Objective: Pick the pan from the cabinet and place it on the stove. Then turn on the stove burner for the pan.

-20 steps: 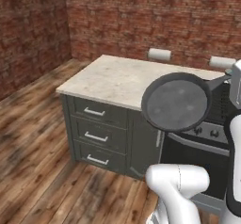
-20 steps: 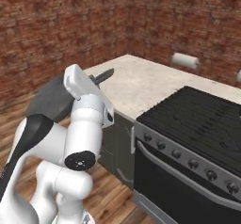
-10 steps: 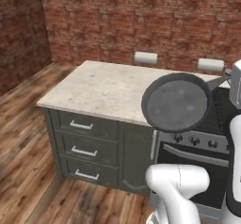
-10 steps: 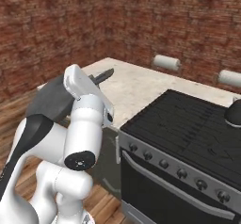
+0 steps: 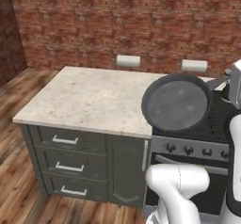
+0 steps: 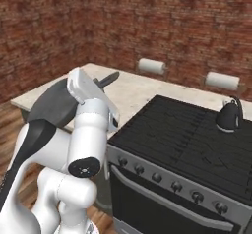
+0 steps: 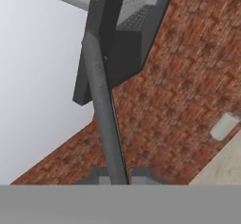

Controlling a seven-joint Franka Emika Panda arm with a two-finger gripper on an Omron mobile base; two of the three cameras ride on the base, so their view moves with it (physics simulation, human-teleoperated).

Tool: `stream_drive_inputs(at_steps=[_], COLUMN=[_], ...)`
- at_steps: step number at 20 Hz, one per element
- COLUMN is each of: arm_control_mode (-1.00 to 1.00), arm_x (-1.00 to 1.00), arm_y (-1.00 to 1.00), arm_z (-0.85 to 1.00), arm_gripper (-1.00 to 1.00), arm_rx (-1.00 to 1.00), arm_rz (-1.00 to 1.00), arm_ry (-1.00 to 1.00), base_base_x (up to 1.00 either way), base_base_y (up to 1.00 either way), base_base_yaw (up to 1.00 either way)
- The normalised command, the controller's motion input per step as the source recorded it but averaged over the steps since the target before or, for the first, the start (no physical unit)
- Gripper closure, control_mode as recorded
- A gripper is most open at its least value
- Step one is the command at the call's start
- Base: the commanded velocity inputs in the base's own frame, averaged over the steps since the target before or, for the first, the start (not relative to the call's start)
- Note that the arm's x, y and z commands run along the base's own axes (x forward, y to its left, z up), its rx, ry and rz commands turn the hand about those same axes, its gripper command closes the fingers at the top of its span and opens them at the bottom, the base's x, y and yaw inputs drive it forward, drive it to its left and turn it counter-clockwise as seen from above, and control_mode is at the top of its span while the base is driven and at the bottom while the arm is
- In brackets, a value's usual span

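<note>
Pan (image 5: 177,102): round, shallow, dark grey, with a raised rim and a flat mottled floor; it is held in the air tipped on edge, its inside facing the left base camera. In that view it hangs in front of the left end of the stove and the edge of the counter, touching neither.
Pan handle (image 7: 104,119): long, thin and dark; in the hand view it runs up from between the fingertips toward the top of the picture. In the right base view its tip (image 6: 107,79) sticks out past the arm's wrist.
Gripper (image 7: 116,177): pressed together on the middle of the pan handle, one small dark fingertip (image 7: 95,176) on each side of it.
Stove (image 6: 189,138): black cooktop with cast grates, steel front, a row of dark round knobs (image 6: 177,186); nothing sits on its front burners.
Kettle (image 6: 228,116): small and black, on the far right of the stove.
Counter (image 5: 89,98): pale stone top over grey drawers (image 5: 66,154), left of the stove.
Paper rolls (image 5: 128,60): two white rolls against the brick wall.
Change from a second ago: both base views have swung, so the counter sits further left and more of the stove is in sight; the pan keeps the same tipped pose in the grip.
</note>
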Motion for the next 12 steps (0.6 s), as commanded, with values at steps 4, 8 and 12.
stream_drive_inputs(at_steps=[4,8,12], arm_control_mode=[1.0,1.0,1.0], arm_x=[0.0,0.0,0.0], arm_y=[0.0,0.0,0.0], arm_z=[0.0,0.0,0.0], arm_gripper=[1.0,1.0,1.0], arm_rx=[0.0,0.0,0.0], arm_rz=[0.0,0.0,0.0], arm_ry=[0.0,0.0,0.0], base_base_x=[0.23,0.34,0.5], base_base_y=[0.21,0.3,0.3], base_base_yaw=[-0.26,-0.25,-0.22])
